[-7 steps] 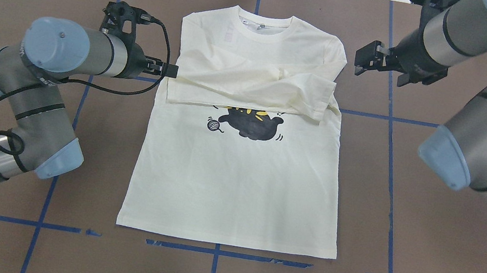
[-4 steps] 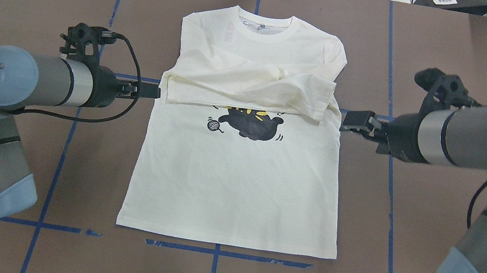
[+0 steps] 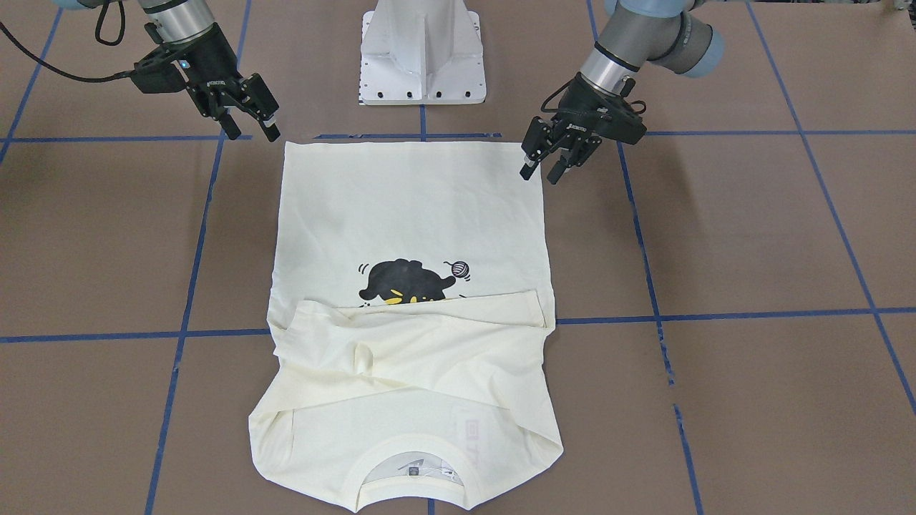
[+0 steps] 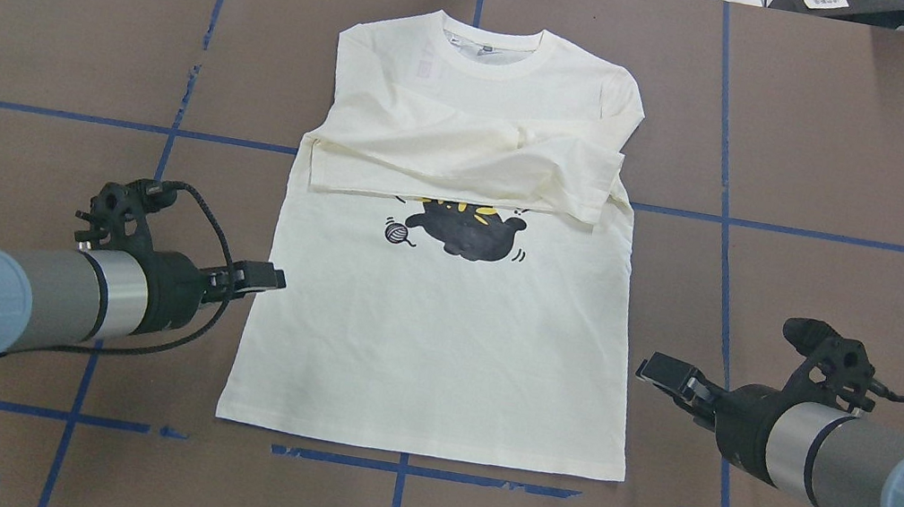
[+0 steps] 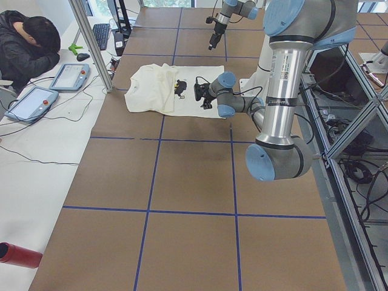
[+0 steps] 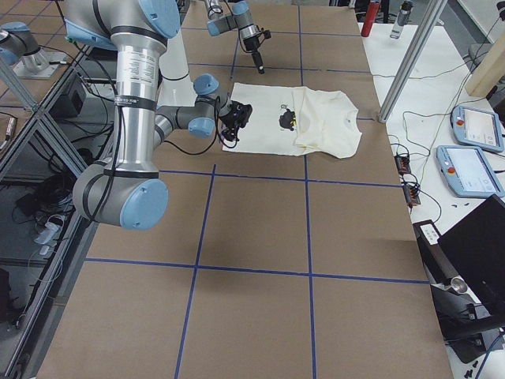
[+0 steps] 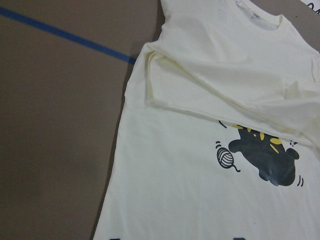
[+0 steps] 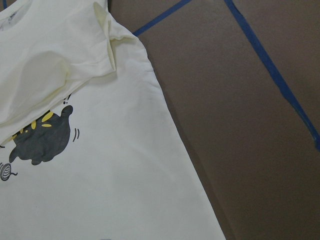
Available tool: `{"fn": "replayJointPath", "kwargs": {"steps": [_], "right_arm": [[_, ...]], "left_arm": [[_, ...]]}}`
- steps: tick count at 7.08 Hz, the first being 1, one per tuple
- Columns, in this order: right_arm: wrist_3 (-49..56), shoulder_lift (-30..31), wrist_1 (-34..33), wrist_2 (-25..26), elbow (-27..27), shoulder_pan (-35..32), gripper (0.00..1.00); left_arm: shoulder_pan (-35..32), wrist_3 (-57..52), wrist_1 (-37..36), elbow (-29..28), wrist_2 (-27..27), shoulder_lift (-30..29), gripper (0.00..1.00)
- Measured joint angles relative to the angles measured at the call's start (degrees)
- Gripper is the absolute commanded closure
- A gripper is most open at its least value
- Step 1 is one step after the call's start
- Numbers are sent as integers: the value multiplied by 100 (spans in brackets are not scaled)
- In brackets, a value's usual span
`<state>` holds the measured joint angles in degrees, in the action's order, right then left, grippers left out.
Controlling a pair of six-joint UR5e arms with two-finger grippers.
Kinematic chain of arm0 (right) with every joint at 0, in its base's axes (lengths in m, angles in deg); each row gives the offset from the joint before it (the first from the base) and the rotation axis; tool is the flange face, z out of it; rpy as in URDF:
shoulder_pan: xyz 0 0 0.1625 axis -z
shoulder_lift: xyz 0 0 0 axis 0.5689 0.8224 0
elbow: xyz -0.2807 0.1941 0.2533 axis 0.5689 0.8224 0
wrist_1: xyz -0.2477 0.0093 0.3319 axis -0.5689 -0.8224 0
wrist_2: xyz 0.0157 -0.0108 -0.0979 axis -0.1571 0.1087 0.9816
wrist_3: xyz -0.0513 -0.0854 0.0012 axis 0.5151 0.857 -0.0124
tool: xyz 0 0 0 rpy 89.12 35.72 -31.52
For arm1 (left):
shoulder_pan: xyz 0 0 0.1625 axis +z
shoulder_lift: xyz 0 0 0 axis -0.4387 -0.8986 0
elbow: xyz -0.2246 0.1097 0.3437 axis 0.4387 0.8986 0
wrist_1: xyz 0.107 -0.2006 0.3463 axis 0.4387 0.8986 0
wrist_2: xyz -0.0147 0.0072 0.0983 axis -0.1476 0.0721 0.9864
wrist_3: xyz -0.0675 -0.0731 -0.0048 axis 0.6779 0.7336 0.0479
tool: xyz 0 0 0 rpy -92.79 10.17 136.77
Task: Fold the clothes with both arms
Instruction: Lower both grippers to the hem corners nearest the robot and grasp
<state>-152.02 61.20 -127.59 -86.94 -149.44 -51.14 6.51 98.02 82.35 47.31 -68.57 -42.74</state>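
The cream T-shirt [image 4: 439,333] lies flat on the brown table, print side up, collar on the far side. Both sleeves [image 4: 467,156] are folded across the chest and cover the top of the black cat print [image 4: 469,233]. My left gripper [image 4: 267,277] hovers open just off the shirt's left edge, near the hem corner [image 3: 526,144]; it also shows in the front view [image 3: 541,172]. My right gripper [image 4: 656,369] is open off the right edge, a little outside the other hem corner [image 3: 286,143]; the front view shows it too [image 3: 252,132]. Neither gripper holds cloth. Both wrist views show the shirt [image 7: 200,150] [image 8: 100,175] and the taped table beside it.
The white pedestal base [image 3: 422,57] stands just in front of the hem. Blue tape lines [image 4: 400,467] grid the table. In the left side view a person [image 5: 27,45] sits at a side table with tablets [image 5: 70,76]. Bottles [image 6: 371,16] stand past the far edge.
Both arms have drawn back along the shirt's sides from sleeve level toward the hem. The grippers stay open and the shirt has not moved.
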Motion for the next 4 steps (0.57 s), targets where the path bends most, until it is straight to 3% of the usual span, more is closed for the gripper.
{"fn": "replayJointPath", "kwargs": {"steps": [2,4], "right_arm": [[-166,35,7,233,-19,192,2],[-181,33,7,259,-25,211,2]], "left_arm": [[629,294,-328,23,498,234,33],[933,285,-701,96,558,275,36]]}}
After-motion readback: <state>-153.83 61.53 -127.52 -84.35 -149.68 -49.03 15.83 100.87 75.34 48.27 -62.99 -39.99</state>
